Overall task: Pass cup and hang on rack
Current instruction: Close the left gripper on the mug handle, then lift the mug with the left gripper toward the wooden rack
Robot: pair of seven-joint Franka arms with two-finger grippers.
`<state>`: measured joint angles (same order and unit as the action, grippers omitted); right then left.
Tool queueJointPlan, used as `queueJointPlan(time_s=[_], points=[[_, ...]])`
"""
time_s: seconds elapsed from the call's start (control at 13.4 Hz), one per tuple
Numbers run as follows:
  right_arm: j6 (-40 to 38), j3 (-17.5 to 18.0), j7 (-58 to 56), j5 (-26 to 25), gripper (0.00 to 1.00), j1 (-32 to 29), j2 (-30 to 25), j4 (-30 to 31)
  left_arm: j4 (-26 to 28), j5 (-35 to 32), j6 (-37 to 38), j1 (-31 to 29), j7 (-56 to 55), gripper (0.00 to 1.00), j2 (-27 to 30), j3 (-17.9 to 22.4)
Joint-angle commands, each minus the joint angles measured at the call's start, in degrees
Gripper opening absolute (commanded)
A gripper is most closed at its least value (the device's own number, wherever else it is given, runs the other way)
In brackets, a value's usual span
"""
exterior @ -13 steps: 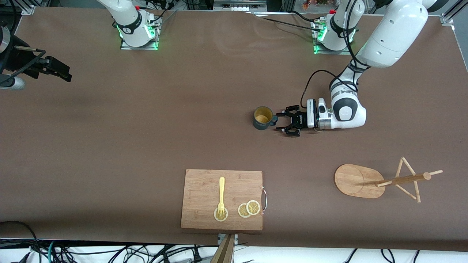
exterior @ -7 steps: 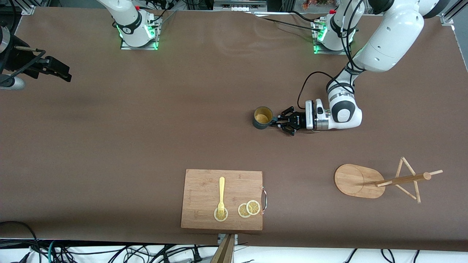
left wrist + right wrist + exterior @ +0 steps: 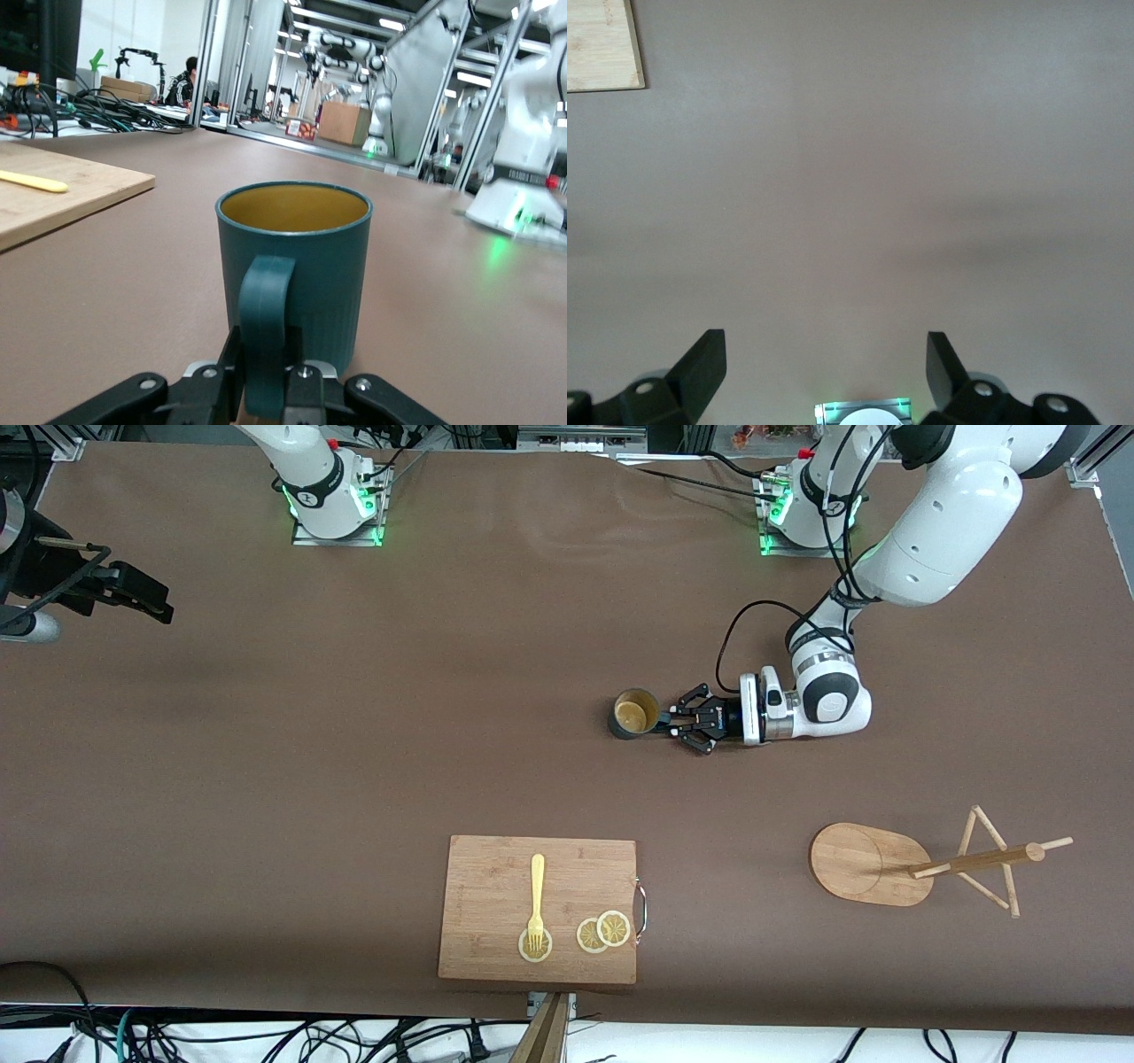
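The dark teal cup [image 3: 634, 715] stands upright on the brown table, its handle turned toward the left arm's end. My left gripper [image 3: 671, 722] lies low and level beside it, shut on that handle. In the left wrist view the cup [image 3: 297, 252] fills the middle, and the left gripper [image 3: 266, 354] has a black finger on each side of the handle. The bamboo rack [image 3: 864, 864] stands nearer the front camera, at the left arm's end. My right gripper [image 3: 142, 593] waits open over the right arm's end of the table; the right gripper [image 3: 825, 359] holds nothing.
A wooden cutting board [image 3: 496, 877] lies near the table's front edge with a yellow fork [image 3: 536, 895] and lemon slices [image 3: 603, 932] on it. The board [image 3: 71, 190] also shows in the left wrist view. Both arm bases stand along the table's back edge.
My left gripper moved in on the cup's handle and closed on it. The cup slid slightly toward the right arm's end. The right arm stayed still.
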<state>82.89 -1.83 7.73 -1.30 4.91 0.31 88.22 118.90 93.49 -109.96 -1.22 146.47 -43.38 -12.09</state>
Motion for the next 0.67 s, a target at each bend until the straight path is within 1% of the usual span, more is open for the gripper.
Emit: queueJointPlan(time_s=[0.0,0.15,0.3,0.37,0.52,0.59], points=[[-0.5,0.3,-0.8,-0.6,1.00,-0.4,0.3,-0.9,-0.9,1.2,3.0,-2.2,-8.4,0.00,0.5,-0.3],[-0.5,0.3,-0.8,-0.6,1.00,-0.3,0.2,-0.9,-1.0,0.5,6.9,-3.4,-15.7,0.00,1.1,0.0],[-0.5,0.3,-0.8,-0.5,1.00,-0.4,0.2,-0.9,-1.0,-1.6,7.2,-4.8,-19.8,0.00,4.0,0.2],[-0.5,0.3,-0.8,-0.6,1.00,-0.4,0.2,-0.9,-1.0,-3.7,7.2,-5.8,-22.9,0.00,5.9,0.3],[-0.5,0.3,-0.9,-0.6,1.00,-0.4,0.3,-0.9,-1.0,-10.6,7.8,-9.0,-29.1,0.00,8.5,0.2],[-0.5,0.3,-0.9,-0.6,1.00,-0.4,0.2,-0.9,-1.0,-13.1,9.8,-11.0,-31.7,0.00,9.4,0.2]])
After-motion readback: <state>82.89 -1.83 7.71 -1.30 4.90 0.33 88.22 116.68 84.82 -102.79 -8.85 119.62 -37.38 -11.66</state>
